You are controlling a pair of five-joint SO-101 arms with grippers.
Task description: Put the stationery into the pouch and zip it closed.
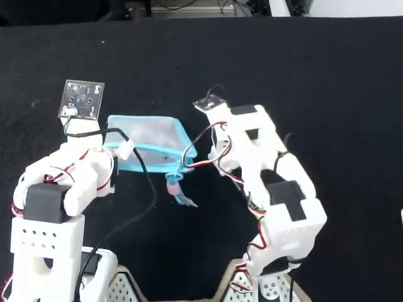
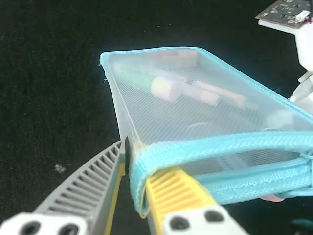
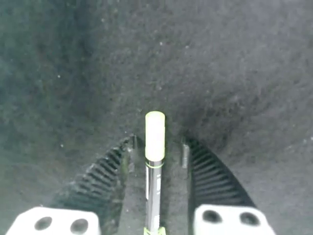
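Mesh pouch [image 2: 195, 122], stationery [image 2: 168, 88] inside, one corner in the left gripper [image 2: 133, 162]

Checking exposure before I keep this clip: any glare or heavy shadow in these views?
High view: pouch glares white against the black cloth. Left wrist view: pouch evenly lit, no glare. Right wrist view: dark shadow beside the pen.

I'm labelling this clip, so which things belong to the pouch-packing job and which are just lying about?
Job: blue mesh pouch, clamped by the left gripper; stationery inside it; green-capped pen, within the open right gripper; pink-and-blue piece at the pouch's near edge, possibly its zip pull.
Lying about: black table cover; cables beyond its far edge.
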